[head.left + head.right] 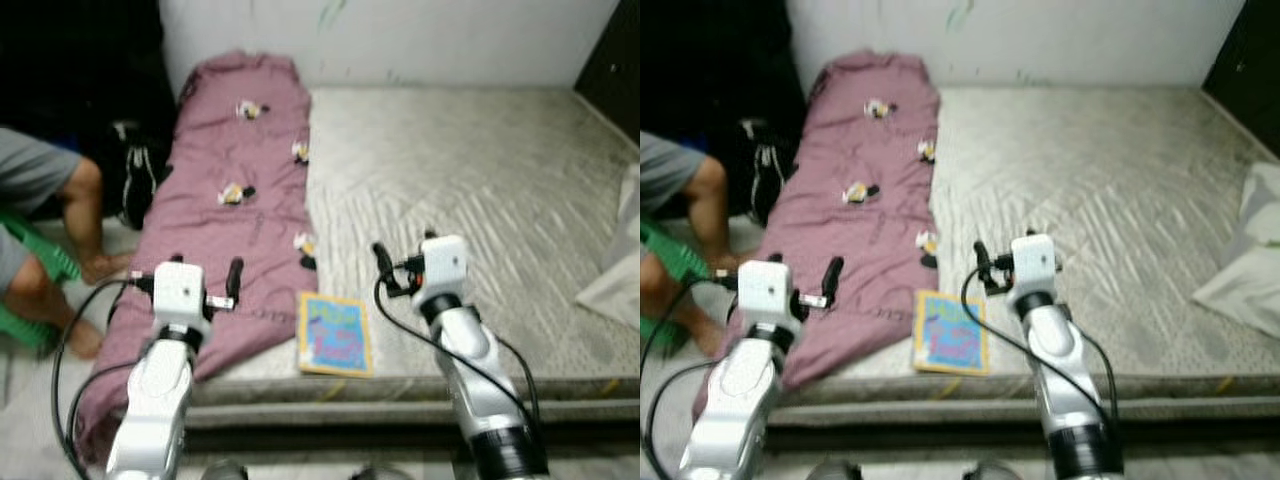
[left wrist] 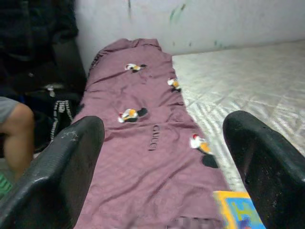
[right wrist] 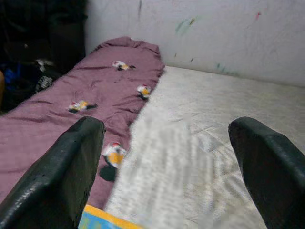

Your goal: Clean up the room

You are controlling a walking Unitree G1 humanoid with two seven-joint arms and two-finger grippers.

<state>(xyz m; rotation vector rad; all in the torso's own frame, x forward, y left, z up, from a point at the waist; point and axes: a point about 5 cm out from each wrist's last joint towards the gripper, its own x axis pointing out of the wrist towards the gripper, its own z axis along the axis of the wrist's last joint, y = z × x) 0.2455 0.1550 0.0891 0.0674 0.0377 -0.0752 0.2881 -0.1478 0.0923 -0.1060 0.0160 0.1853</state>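
A mauve blanket (image 1: 240, 200) with small cartoon prints lies along the left side of a bare grey mattress (image 1: 470, 190), and its near end hangs over the edge. A colourful picture book (image 1: 335, 335) lies flat at the mattress's near edge, beside the blanket. My left gripper (image 1: 205, 270) is open over the blanket's near end, holding nothing. To the right of the book, my right gripper (image 1: 405, 252) hovers open above the mattress. The left wrist view looks along the blanket (image 2: 147, 143), with the book's corner (image 2: 238, 212) low in the picture. In the right wrist view the fingers (image 3: 71, 171) are spread wide.
A person's bare legs (image 1: 85, 225) are on the left, on a green seat (image 1: 30, 290). A black bag (image 1: 135, 175) sits on the floor by the blanket. A white pillow (image 1: 615, 265) lies at the mattress's right edge. A white wall stands behind, with dark furniture (image 1: 612, 60) at the far right.
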